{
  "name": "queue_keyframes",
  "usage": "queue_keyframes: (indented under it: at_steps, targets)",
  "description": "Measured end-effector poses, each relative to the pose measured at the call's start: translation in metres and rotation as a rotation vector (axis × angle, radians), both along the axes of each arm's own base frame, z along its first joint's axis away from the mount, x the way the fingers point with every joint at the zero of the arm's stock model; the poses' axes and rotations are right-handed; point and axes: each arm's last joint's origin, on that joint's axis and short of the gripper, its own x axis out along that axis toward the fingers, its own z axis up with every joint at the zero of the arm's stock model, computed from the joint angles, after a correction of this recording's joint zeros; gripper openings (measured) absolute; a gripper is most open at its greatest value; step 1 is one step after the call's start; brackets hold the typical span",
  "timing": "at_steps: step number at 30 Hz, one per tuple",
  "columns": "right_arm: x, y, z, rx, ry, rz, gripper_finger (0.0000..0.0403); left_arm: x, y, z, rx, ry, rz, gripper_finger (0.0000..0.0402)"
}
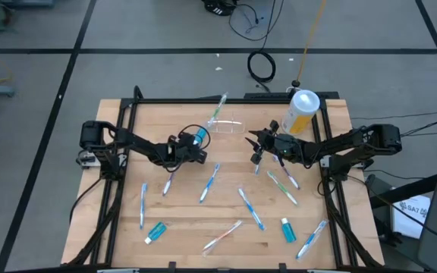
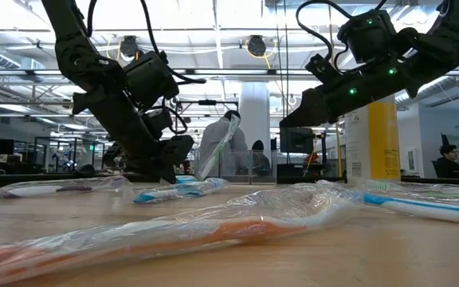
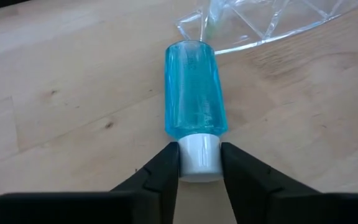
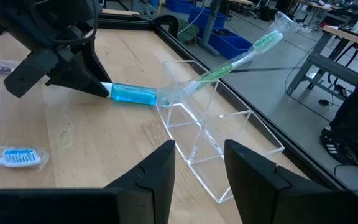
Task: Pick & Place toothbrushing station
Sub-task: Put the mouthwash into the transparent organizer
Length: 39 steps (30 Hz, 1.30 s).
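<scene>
The clear faceted plastic toothbrushing station (image 4: 207,134) stood upright at the desk's far middle holding one green toothbrush (image 4: 238,59), the left end effector (image 3: 199,163) gripped a blue tube's (image 3: 194,87) white cap beside it, the right end effector (image 4: 199,163) hovered open, and many toothbrushes remained scattered.

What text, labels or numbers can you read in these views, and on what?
"SA7": on a white label at the high view's right edge; the rest of it is blurred.
Yellow canister: has a white printed panel, too small to read.
Blue bottle in the left pincer: no print visible.
</scene>
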Motion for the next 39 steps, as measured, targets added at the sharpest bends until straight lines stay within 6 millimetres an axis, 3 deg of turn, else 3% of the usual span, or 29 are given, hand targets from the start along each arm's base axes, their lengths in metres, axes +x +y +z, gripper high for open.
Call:
queue_keyframes:
  at_steps: [15, 25, 39]
  targets:
    - [0.000, 0.000, 0.000, 0.000, 0.000, 0.000, 0.0130, 0.000, 0.000, -0.002, 0.000, 0.010, -0.003, 0.0127]
    - [0.000, 0.000, 0.000, 0.000, 0.000, 0.000, 0.0130, 0.006, -0.016, -0.017, 0.126, -0.009, 0.051, 0.0123]
    - [0.000, 0.000, 0.000, 0.000, 0.002, 0.000, 0.0130, 0.007, -0.012, -0.024, 0.132, 0.003, 0.047, 0.0121]
